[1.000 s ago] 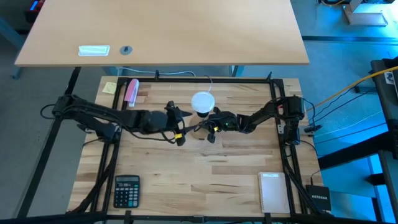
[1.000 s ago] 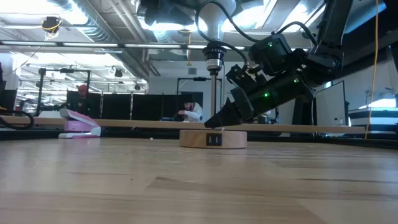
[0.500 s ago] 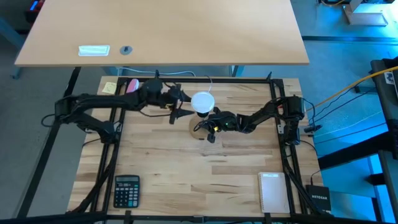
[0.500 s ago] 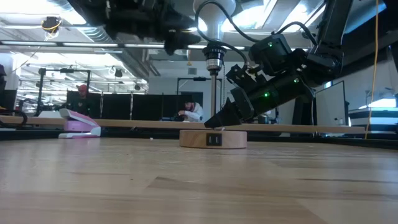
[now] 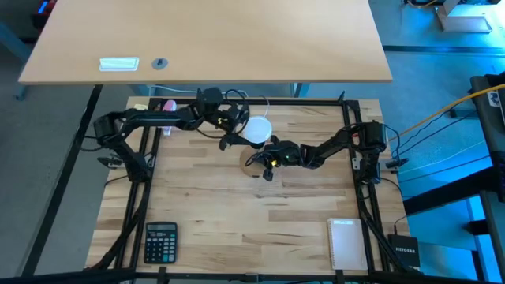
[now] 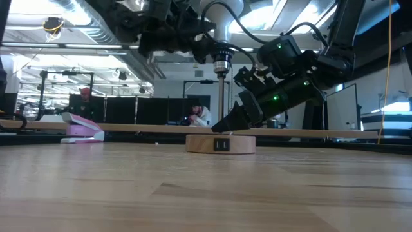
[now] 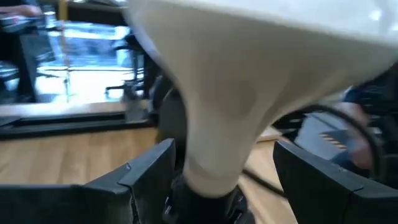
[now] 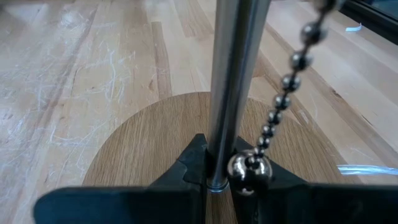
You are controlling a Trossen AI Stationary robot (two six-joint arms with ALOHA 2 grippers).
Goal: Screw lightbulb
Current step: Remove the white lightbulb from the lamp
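Observation:
A lamp stands upright on the table on its round wooden base (image 6: 220, 143), with a thin metal pole (image 6: 221, 103) rising from it. The white globe lightbulb (image 5: 257, 128) sits at the pole's top, its silvery screw base in the socket (image 6: 221, 61). My left gripper (image 7: 217, 180) is open up at the bulb; its fingers (image 7: 140, 177) stand on either side of the bulb's narrow neck (image 7: 214, 149), and it also shows in the high view (image 5: 237, 131). My right gripper (image 8: 230, 177) is shut on the pole low down, just above the base (image 8: 137, 155). My right gripper pinches the metal pole (image 8: 219, 168) near its lower end, just above the wooden base, between its two fingers. The fingers come slanting down from the table's right side (image 6: 225, 124) and lie across the pole. The lamp stands upright with its base flat on the table.
A bead pull chain (image 8: 292, 81) hangs beside the pole. A pink object (image 6: 82, 127) and a yellow note (image 5: 139, 110) lie at the far left. A calculator (image 5: 161, 241) is at the near left and a white pad (image 5: 346, 243) at the near right. People show beyond the table.
My left gripper was already up near the bulb and has shifted a little toward the far edge; its fingers now stand around the neck. The lamp stands as before.

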